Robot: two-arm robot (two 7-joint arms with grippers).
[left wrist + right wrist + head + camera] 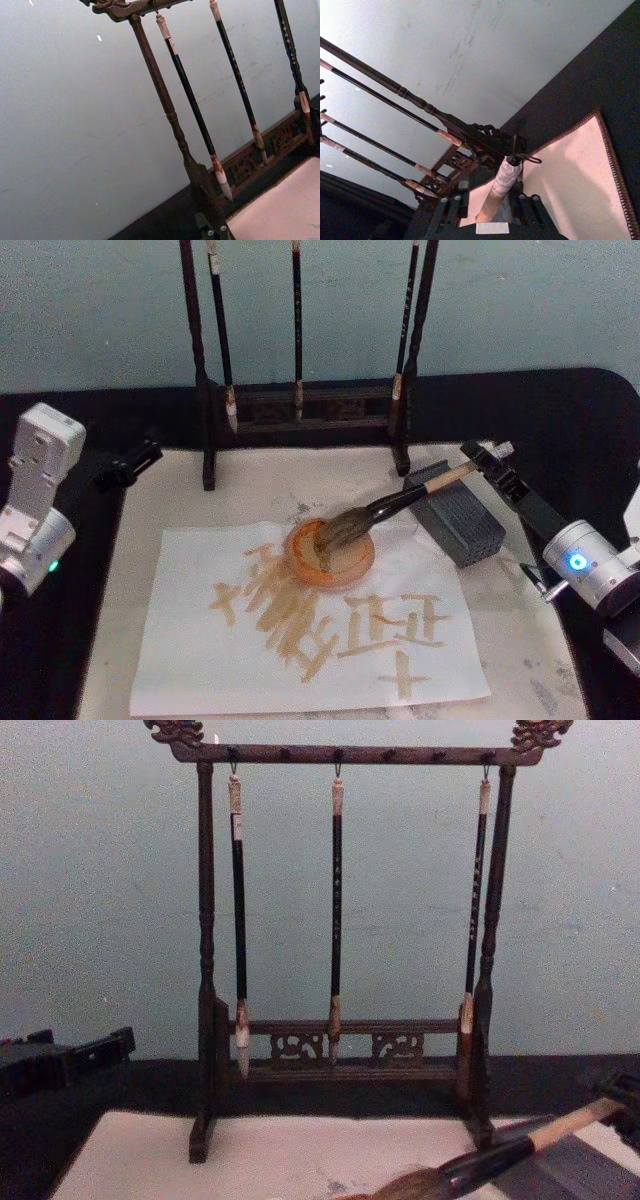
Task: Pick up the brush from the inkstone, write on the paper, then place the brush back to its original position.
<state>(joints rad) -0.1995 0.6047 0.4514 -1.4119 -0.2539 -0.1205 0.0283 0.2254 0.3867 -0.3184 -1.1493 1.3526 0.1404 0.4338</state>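
1 arm is placed for this: the right gripper (487, 462) is still open around the brush (400, 503) at its tan upper shaft, the shaft slanting down-left over the inkstone (458, 522) to bristles in the orange dish (331, 552) on the paper (200, 640).

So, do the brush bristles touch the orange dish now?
Touching. In the head view the brush bristles rest inside the orange dish, with no gap.

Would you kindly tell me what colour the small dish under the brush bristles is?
The dish is orange, seen best in the head view.
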